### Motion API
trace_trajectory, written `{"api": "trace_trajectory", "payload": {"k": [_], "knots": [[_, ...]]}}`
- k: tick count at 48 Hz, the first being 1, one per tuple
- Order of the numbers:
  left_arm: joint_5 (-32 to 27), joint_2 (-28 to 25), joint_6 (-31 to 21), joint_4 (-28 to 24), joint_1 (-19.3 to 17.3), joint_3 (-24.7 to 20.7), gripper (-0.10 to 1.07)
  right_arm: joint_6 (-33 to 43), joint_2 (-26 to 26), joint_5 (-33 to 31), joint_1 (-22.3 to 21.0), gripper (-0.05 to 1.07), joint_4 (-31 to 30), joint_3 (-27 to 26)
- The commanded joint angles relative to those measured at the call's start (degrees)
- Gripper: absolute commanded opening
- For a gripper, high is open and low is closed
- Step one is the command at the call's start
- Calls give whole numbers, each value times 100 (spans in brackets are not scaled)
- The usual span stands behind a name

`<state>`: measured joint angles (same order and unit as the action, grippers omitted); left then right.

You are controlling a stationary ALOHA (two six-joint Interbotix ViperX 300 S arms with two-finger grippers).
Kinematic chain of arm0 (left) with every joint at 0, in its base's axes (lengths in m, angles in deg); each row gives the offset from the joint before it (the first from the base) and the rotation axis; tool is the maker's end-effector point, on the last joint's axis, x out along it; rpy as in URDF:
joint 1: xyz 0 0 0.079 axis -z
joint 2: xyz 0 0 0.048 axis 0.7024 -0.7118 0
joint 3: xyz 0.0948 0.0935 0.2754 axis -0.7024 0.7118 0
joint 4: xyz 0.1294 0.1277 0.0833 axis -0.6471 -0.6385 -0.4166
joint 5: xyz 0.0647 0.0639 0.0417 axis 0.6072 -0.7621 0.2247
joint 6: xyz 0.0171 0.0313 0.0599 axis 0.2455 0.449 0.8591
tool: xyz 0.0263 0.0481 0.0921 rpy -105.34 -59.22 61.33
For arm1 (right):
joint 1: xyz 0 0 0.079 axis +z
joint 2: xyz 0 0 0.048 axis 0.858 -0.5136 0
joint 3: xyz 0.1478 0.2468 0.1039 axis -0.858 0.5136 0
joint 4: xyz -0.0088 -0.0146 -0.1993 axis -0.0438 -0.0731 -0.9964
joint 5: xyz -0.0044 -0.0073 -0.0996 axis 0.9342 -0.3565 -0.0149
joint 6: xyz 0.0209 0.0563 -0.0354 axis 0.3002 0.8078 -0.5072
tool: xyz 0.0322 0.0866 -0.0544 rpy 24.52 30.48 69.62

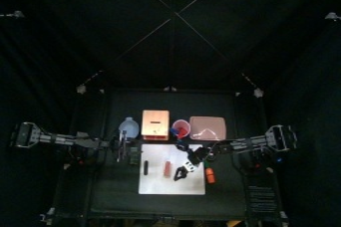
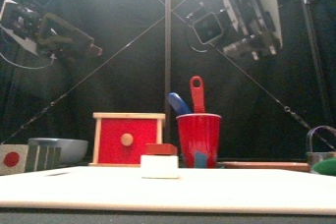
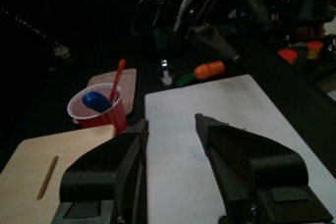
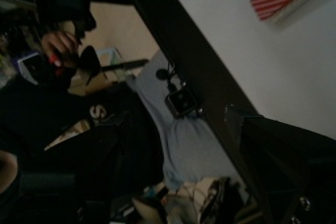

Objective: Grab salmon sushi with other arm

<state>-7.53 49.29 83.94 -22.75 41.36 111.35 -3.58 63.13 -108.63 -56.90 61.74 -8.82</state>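
the red cup holds 2 utensils, red and blue; both arms' fingers gape, gripping nothing.

Black curtains at the back and sides of the pen. Thin pale lines crossing overhead in an X. Small black counter at centre, dark under dim light. Past the open front, in the right wrist view: a pale surface and indistinct clutter, too blurred to identify.
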Motion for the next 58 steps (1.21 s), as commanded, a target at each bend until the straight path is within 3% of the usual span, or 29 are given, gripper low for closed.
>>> {"api": "trace_trajectory", "payload": {"k": [1,6,13,20,31,40,50,58], "knots": [[-44,0,0,18,-26,-70,82,712,26,-826,-88,103,-984,-483],[-70,-9,-18,35,-26,-62,81,1740,53,-905,-105,103,-2241,-765],[-70,-9,-44,211,-26,-62,82,3384,-53,-483,149,103,-3296,-809],[-70,0,-9,404,-114,-62,82,4931,-352,-202,510,103,-3920,-888],[-88,-9,0,694,-316,-9,82,6715,-914,-193,650,103,-4641,-1266],[-88,0,-44,765,-448,18,82,7409,-1564,-396,650,103,-5212,-1854],[-88,-9,-26,1125,-448,-9,82,7462,-2013,-844,615,103,-5344,-2382],[-88,-9,-9,1125,-413,-9,82,7479,-2496,-958,615,103,-5493,-2848]]}}
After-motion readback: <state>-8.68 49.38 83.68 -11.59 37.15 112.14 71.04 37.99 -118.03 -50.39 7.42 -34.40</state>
